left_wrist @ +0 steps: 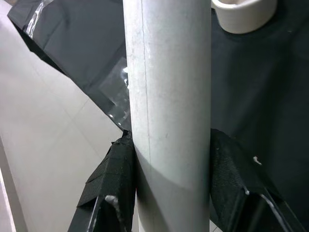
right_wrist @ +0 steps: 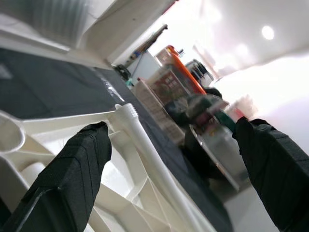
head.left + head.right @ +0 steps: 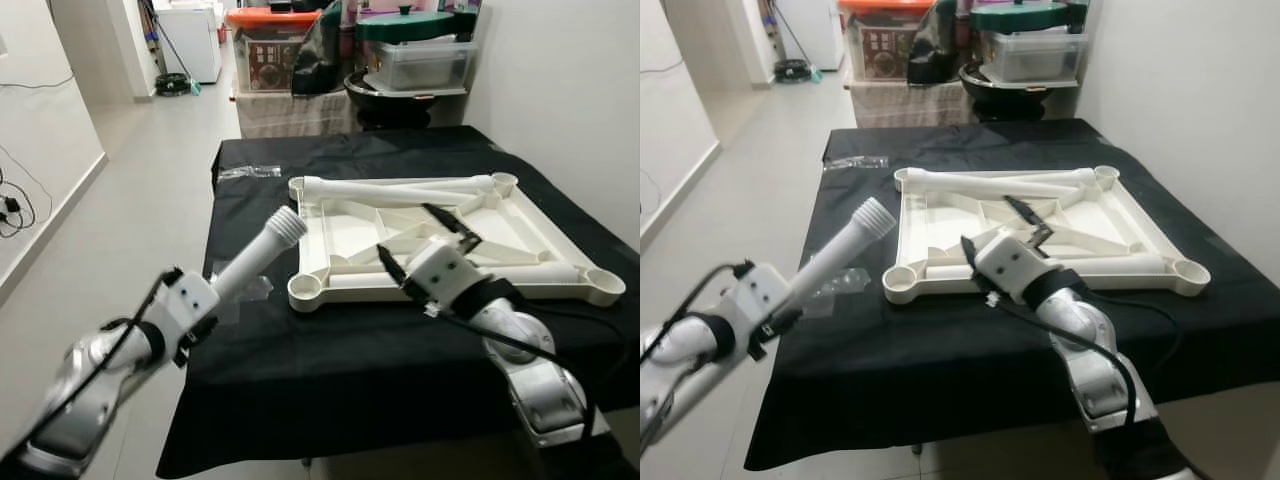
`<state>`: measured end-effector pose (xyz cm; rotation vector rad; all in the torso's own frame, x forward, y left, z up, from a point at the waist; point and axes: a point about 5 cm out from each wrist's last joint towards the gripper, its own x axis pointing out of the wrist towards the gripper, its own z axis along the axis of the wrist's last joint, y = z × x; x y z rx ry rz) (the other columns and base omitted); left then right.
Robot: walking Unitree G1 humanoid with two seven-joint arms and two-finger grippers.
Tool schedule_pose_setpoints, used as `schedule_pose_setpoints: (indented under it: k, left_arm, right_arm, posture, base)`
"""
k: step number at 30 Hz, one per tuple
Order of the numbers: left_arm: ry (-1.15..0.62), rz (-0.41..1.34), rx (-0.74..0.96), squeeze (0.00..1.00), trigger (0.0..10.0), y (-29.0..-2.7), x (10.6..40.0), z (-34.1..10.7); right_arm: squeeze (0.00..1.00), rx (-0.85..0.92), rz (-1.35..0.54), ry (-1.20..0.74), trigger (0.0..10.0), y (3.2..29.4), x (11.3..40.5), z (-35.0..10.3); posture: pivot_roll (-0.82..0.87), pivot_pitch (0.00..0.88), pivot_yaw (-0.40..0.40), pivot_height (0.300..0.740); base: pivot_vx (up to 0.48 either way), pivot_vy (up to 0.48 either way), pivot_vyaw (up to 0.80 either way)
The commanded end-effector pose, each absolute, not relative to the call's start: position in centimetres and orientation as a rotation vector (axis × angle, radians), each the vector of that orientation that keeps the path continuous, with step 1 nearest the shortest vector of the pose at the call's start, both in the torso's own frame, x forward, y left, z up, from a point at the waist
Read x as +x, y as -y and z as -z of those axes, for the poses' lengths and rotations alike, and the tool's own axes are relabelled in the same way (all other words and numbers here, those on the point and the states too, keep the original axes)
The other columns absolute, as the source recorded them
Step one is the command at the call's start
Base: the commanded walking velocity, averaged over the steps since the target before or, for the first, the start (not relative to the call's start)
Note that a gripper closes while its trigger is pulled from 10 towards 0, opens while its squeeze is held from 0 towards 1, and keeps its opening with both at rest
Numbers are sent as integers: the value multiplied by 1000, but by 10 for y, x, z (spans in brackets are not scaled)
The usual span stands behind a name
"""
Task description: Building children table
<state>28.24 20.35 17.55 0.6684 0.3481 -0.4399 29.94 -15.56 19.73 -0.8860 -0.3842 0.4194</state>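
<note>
L fingers (image 1: 116, 183) clamp table leg (image 3: 256, 257), near tabletop (image 3: 560, 245) corner edge

Both head eyes looked forward and down from standing height, sharing the black-draped table (image 3: 300, 370) and the upturned tabletop (image 3: 560, 225) at frame centre. Each wrist camera sat very near, sighting along its own black fingers (image 1: 116, 174).

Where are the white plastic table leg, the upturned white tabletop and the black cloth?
White plastic table leg (image 3: 262, 250), left eye view, mid-shaft.
Upturned white tabletop (image 3: 305, 292), left eye view, corner socket.
Black cloth (image 3: 340, 360), left eye view, bare front.
</note>
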Motion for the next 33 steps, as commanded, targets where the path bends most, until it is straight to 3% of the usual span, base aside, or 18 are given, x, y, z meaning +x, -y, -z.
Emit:
schedule_pose_setpoints:
  k: [1,6,8,14,15,33]
  left_arm:
    - [-364,520,704,0,10000,-198,288,-177]
    - [-344,614,761,0,10000,-187,296,-183]
    - [-330,745,848,0,10000,-173,303,-188]
    - [-334,858,956,0,10000,-164,308,-190]
    - [-340,906,1042,0,10000,-159,315,-193]
    - [-316,898,1233,0,10000,-162,357,-227]
  right_arm:
    - [0,-969,-484,422,10000,147,298,-195]
    - [0,-1013,-552,463,10000,136,299,-198]
    - [0,-1059,-622,520,10000,122,301,-205]
    - [0,-1096,-668,570,10000,112,304,-212]
    - [0,-1131,-702,597,10000,107,306,-215]
    - [0,-1197,-887,552,10000,106,306,-206]
  posture:
    - [71,0,-17,740]
    - [62,0,-7,740]
    - [54,0,0,740]
    - [48,0,6,740]
    - [42,0,9,740]
    - [25,0,18,740]
  base:
    - [0,0,0]
    - [0,0,0]
    - [0,0,0]
    - [0,0,0]
    - [0,0,0]
    - [0,0,0]
